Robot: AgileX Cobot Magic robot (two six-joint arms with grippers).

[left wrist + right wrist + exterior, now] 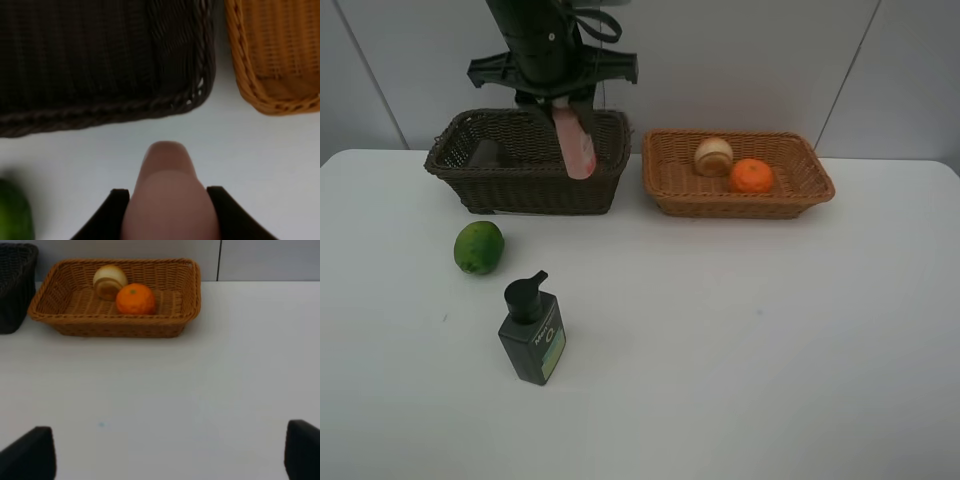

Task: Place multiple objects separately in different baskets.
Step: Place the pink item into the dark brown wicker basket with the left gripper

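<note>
My left gripper is shut on the slim pink bottle and holds it tilted over the right part of the dark brown basket. In the left wrist view the bottle sits between the two dark fingers. A dim cup lies inside the dark basket. The light tan basket holds a pale round fruit and an orange. The green fruit and the dark green pump bottle stand on the table. My right gripper is open and empty.
The white table spreads in front of both baskets, which stand side by side against the back wall. The right wrist view shows the tan basket ahead, with the dark basket's corner beside it.
</note>
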